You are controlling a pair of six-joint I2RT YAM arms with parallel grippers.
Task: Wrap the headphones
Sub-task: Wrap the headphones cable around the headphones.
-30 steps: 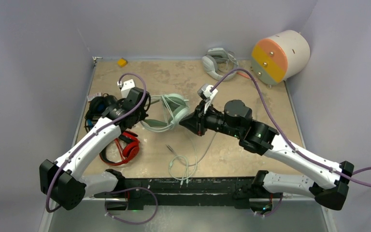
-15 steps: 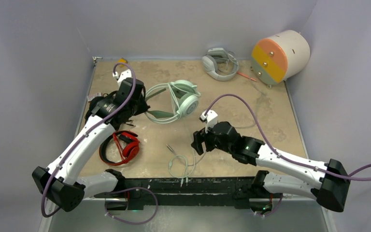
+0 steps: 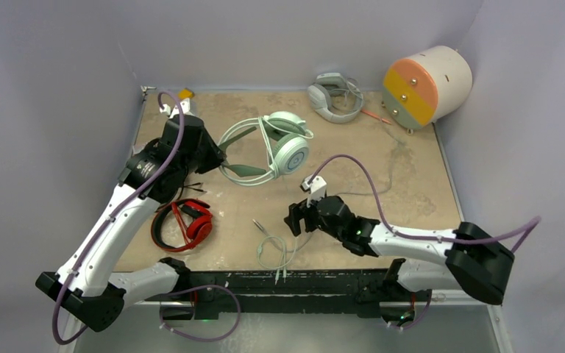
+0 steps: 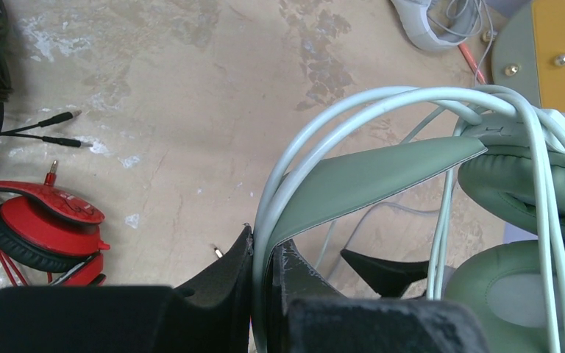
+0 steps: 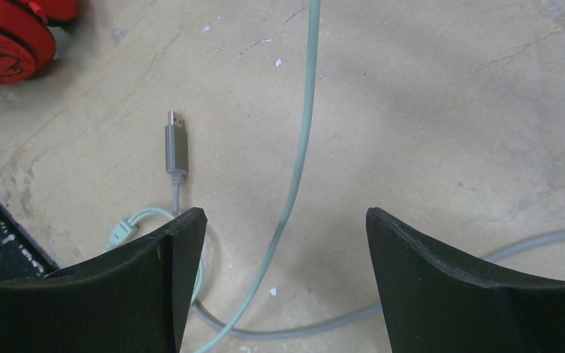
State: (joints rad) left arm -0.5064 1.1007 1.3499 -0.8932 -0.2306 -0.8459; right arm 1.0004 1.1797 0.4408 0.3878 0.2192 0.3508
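The mint-green headset (image 3: pixel 276 147) looks light. Its ear cups are hard, its padded band is springy, and its cable (image 5: pixel 301 147) is thin, limp and probably a little slippery, so I think loose turns would slide off easily. In my judgement the band is the safe place to hold the headset. The cable is better taken on its free run than at the USB plug (image 5: pixel 176 143), which could bend.

The left pincer (image 4: pixel 263 254) is closed tight on the edge of the band, and it seems to pinch the headset's pale frame tube there too. The cups hang just to the right of it, with several turns of cable lying over the band above them.

The right pincer (image 5: pixel 287 220) stands wide open and holds nothing. It hangs low over the worktop (image 3: pixel 412 176), and the free cable runs straight under the gap between its two fingers (image 5: pixel 441 279) without touching them. The plug and a small slack loop lie beside its left finger. I cannot tell how near the fingertips are to the surface.

The red-and-black headset (image 3: pixel 187 224) lies on the worktop on the near side of the left pincer, apart from it, with its wires loose.
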